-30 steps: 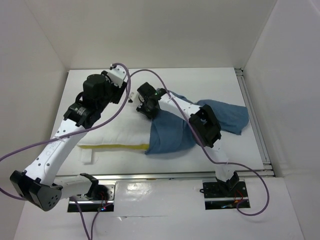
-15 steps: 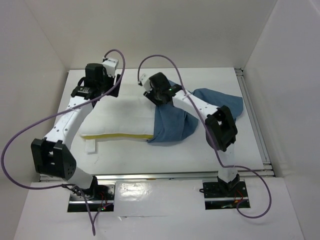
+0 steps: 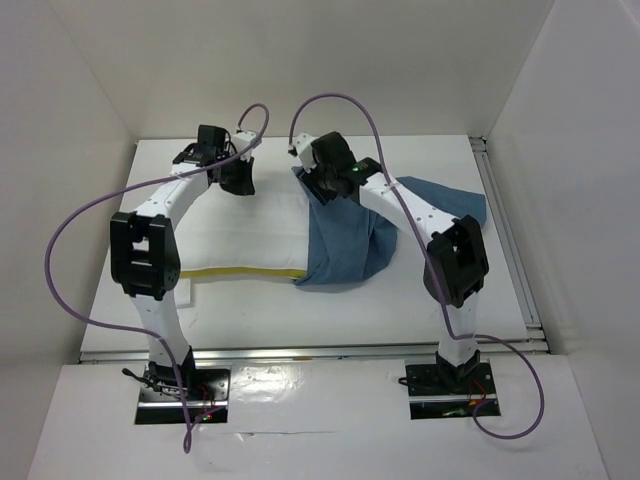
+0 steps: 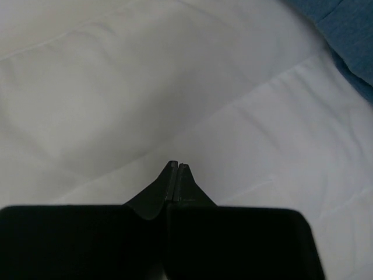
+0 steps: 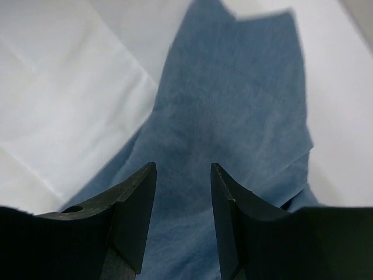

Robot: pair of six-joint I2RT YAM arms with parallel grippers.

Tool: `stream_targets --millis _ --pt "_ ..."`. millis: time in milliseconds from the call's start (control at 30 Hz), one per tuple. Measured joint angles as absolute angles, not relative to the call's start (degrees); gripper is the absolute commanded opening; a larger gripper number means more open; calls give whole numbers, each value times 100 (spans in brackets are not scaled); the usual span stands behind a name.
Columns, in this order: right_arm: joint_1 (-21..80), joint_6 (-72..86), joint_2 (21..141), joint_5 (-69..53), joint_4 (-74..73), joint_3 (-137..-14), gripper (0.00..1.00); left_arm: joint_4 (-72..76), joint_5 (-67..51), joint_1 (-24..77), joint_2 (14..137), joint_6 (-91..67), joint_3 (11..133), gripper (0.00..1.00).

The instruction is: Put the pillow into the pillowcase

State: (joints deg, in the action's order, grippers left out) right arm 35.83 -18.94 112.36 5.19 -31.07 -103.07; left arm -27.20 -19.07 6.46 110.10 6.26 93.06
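- The pillow [image 3: 235,235] lies flat across the middle of the table [image 3: 490,300], with its pale yellow edge along the near side.
- The pillowcase [image 3: 345,245] covers only the right end of the pillow. The rest of the blue cloth trails off to the right in a wrinkled heap.
- From the overhead view I cannot tell whether that end is truly inside the sack or merely draped by it.
- I judge the job as barely begun: most of the pillow is bare, and the case has yet to be drawn leftward along it.
- My left gripper [image 4: 176,167] sits at the far edge of the pillow with its jaws pressed together. The wrist view shows nothing between them, only white fabric beyond the tips.
- My right gripper [image 5: 182,168] hangs over the far part of the pillowcase, near where blue meets white. Its jaws are spread and nothing is caught between them.
- What remains, as I read it: get hold of the case's open edge, hold the pillow steady, and work the cloth over the whole cushion.
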Motion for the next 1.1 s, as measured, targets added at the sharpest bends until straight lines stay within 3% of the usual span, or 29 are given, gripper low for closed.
stream_targets --millis 367,667,767,900,1100 --pt "2617 -1859 11705 681 -3004 -9327 45 -3100 -2526 510 11354 908 9456 0" --pt "1876 -1859 11362 781 -2637 -8650 51 -3055 -2768 392 11354 910 9249 0" --pt "1730 -1734 11406 510 -3197 -9161 52 -3015 -2832 388 11354 913 9120 0" --pt "1756 -1487 11598 -187 -4132 -10766 52 -2961 -2842 381 11345 910 9061 0" --pt "2475 -1376 11625 -1033 -4604 -12086 49 -2956 -2836 381 11319 937 9059 0"
